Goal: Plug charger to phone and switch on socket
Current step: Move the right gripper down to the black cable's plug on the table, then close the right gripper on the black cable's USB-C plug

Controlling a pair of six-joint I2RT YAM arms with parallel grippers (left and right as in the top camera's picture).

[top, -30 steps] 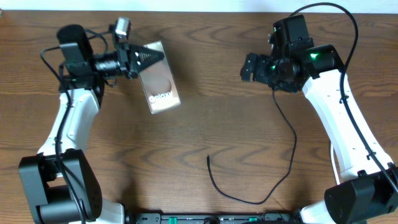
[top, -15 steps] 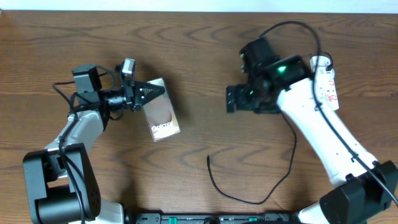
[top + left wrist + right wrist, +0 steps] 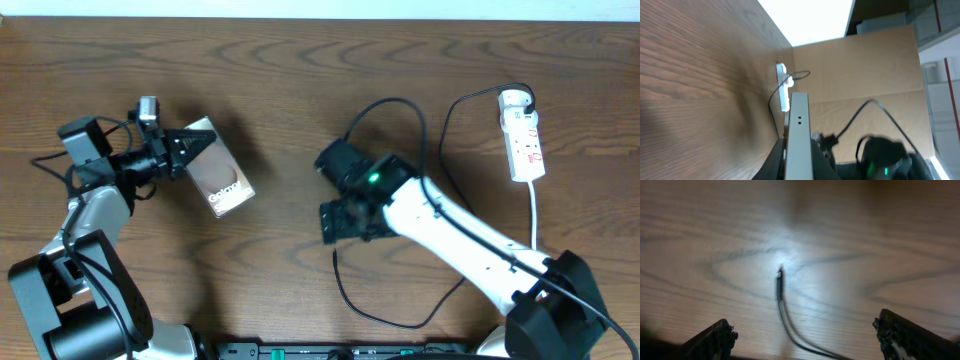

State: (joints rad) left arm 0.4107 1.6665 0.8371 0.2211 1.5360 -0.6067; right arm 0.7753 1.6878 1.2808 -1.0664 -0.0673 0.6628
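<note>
The phone (image 3: 225, 183), a silvery glossy slab with white lettering, is lifted off the table at the left, and my left gripper (image 3: 197, 151) is shut on its upper end. In the left wrist view the phone (image 3: 799, 135) shows edge-on, clamped between both jaws. The charger (image 3: 345, 295) is a thin black cable that loops over the front of the table. Its free tip (image 3: 779, 280) lies flat on the wood. My right gripper (image 3: 340, 222) hovers just above that tip, open. Its fingers (image 3: 715, 340) stand wide to either side of the cable, touching nothing. The socket (image 3: 523, 140) lies at the back right.
A white cord (image 3: 535, 215) runs from the socket toward the front right. The charger's black cable (image 3: 440, 130) runs under the right arm to the socket's top end. Brown cardboard (image 3: 865, 70) stands beyond the table's right side. The table is bare wood (image 3: 280, 90).
My right arm has swung from the back right down and left to over the charger's tip, uncovering the socket. The left gripper has carried the phone a little leftward.
</note>
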